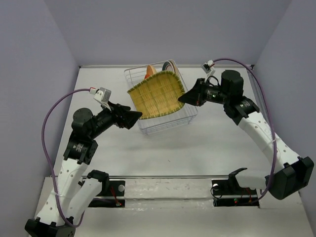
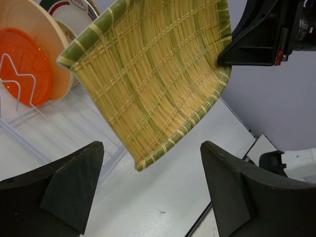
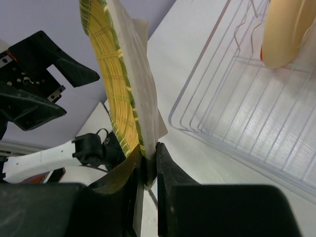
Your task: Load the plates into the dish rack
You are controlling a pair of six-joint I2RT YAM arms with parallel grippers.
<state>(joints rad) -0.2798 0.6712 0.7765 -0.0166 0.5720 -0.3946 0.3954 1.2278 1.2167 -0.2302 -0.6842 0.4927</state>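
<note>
The squarish yellow-green striped plate (image 1: pixel 157 95) hangs tilted over the wire dish rack (image 1: pixel 168 122). My right gripper (image 1: pixel 183 98) is shut on its right edge; the right wrist view shows the plate (image 3: pixel 118 94) edge-on, pinched between the fingers. My left gripper (image 1: pixel 138 116) is open and empty just left of the plate, whose lower corner (image 2: pixel 148 98) hangs above the open jaws. An orange-red plate (image 2: pixel 22 64), a tan plate (image 2: pixel 47 39) and a white plate with a teal rim (image 2: pixel 74 7) stand in the rack's far end.
The rack stands at the back middle of the white table (image 1: pixel 207 148), near the back wall. A metal rail (image 1: pixel 168 177) runs across the near edge by the arm bases. A purple cable (image 1: pixel 47 123) loops off the left arm.
</note>
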